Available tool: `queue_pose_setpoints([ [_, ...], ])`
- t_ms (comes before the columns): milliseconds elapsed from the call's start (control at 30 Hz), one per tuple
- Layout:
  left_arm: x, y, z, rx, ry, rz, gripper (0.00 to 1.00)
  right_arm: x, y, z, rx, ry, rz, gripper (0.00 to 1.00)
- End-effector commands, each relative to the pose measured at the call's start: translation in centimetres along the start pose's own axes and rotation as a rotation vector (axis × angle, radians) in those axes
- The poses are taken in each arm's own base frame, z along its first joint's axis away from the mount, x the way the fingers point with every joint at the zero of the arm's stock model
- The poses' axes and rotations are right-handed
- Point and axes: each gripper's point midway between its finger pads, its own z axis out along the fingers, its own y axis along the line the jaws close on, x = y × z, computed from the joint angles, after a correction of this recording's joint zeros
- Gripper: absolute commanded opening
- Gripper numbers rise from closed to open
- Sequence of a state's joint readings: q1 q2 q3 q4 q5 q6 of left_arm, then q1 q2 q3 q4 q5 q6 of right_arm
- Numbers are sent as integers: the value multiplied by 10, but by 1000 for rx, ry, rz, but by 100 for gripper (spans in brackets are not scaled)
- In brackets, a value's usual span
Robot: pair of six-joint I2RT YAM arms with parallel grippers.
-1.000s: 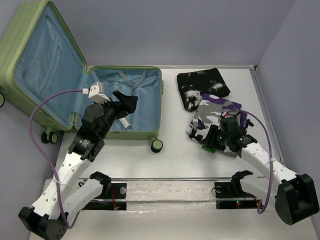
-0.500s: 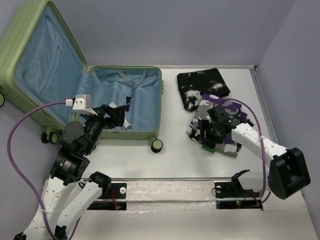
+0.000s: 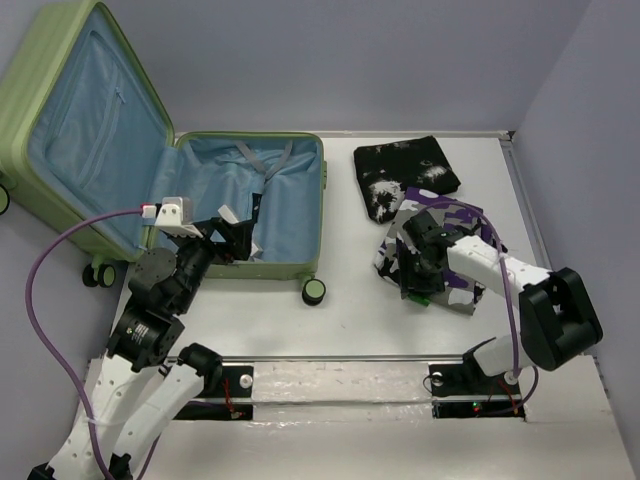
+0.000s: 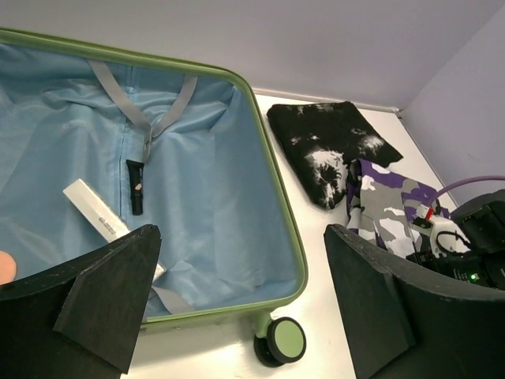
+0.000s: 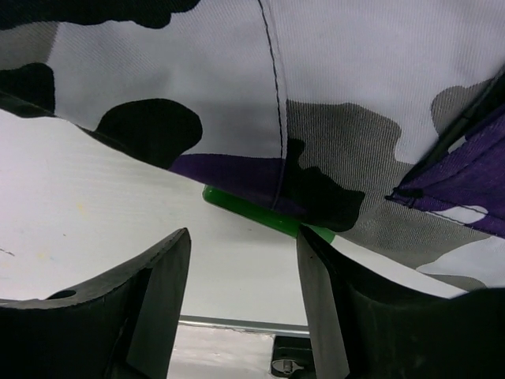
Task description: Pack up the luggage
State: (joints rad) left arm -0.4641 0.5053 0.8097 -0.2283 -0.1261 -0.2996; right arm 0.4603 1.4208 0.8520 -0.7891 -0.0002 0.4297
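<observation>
Luggage (image 3: pixel 95 140), a light-green ribbed hard-shell suitcase, lies open at counter (image 3: pixel 340 320) left. Left gripper (image 4: pixel 243 237) jaws: wide apart, empty, above it; wrist view exposes white tube (image 4: pixel 99 212) inside. Right gripper (image 5: pixel 243 237) jaws: apart, empty, at camouflage cloth (image 5: pixel 355 103).

A black-and-white folded garment (image 3: pixel 405 170) lies against a camouflage garment (image 4: pixel 387 199) on the white table (image 3: pixel 350 320).

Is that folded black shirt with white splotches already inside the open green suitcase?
No, the folded black shirt lies on the white table, off to the right of the light-green hard-shell suitcase.
</observation>
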Motion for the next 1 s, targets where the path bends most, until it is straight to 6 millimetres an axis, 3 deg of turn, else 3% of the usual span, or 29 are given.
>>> queue_pose_setpoints([
  [0, -11, -3, -1, 16, -53, 19, 96, -14, 7, -4, -8, -29, -38, 63],
  [200, -9, -2, 1, 15, -43, 23, 95, -6, 7, 10, 16, 22, -58, 64],
  [367, -10, -1, 0, 11, -50, 25, 94, 7, 12, 14, 31, 42, -73, 60],
  [567, -7, -1, 1, 8, -43, 27, 94, 16, 22, 13, 27, 17, -49, 45],
  [600, -7, -1, 2, 9, -41, 27, 94, 19, 25, 13, 21, 18, -53, 37],
  [700, -6, -1, 2, 9, -39, 26, 94, 23, 27, 20, 17, 19, -51, 32],
  [800, -5, 0, 2, 6, -37, 28, 94, 22, 29, 25, 23, 7, -54, 14],
  [900, -6, 1, 1, 3, -45, 27, 94, 17, 35, 19, -5, -33, -55, 8],
  [967, -6, 0, 1, 7, -45, 27, 95, 8, 54, 0, -84, -84, -66, 7],
])
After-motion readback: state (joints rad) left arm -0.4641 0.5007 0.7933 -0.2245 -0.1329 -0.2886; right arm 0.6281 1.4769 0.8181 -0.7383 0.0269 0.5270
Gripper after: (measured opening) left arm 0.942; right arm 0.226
